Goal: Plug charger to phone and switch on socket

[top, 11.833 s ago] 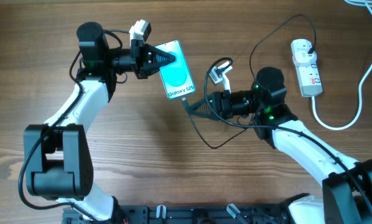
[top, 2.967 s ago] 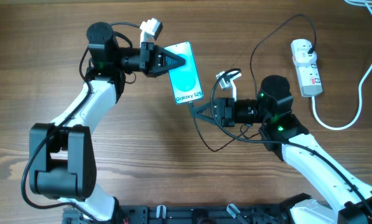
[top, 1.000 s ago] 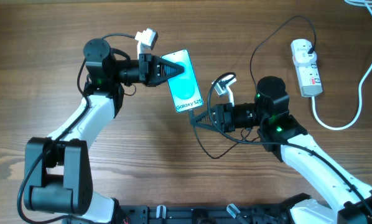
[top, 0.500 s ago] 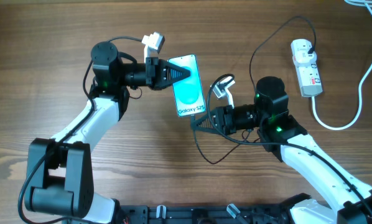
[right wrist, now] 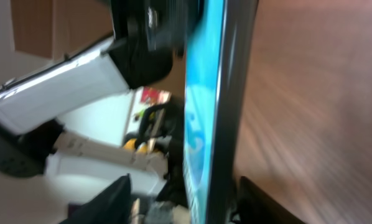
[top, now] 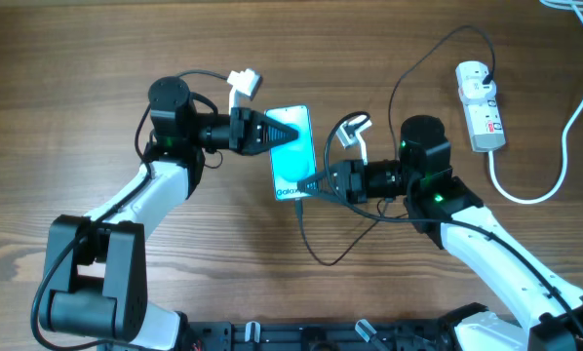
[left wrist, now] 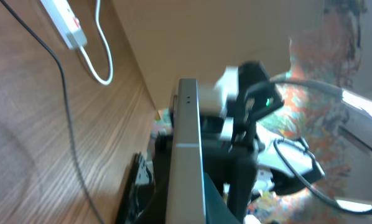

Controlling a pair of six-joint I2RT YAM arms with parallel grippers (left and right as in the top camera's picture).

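Phone (top: pixel 293 148): just left of centre in the overhead view, screen up and cyan, lifted off the table (top: pixel 77 78) and not lying flat. Both wrist views show it edge-on, a grey sliver (left wrist: pixel 189 155) with a cyan face (right wrist: pixel 204 93). Its lettered short edge points to the lower frame, partly covered. Charger (top: pixel 408 66): thin black cable arcs from the upper right, loops low at bottom centre, then rises to that covered edge. Far end reaches the top of the socket (top: pixel 482 112), upper right, and looks plugged in there. Judged progress: mains end done. Connector is at the phone's port edge, but whether it is seated cannot be told, since the tip is hidden. Socket switch too small to read, and no gripper is near it, so I take switching on as not yet done. Left gripper (top: pixel 275 130): jaws closed narrow on the phone's left long edge, carrying it. Right gripper (top: pixel 311 184): tips against the lower short edge. Cable ends at its fingertips and the jaws are opening, so I judge it letting go of the connector. The grip itself is not visible, and its wrist view is blurred. Thick white cord (top: pixel 565 146) trails off the socket along the right edge, well apart from both arms.
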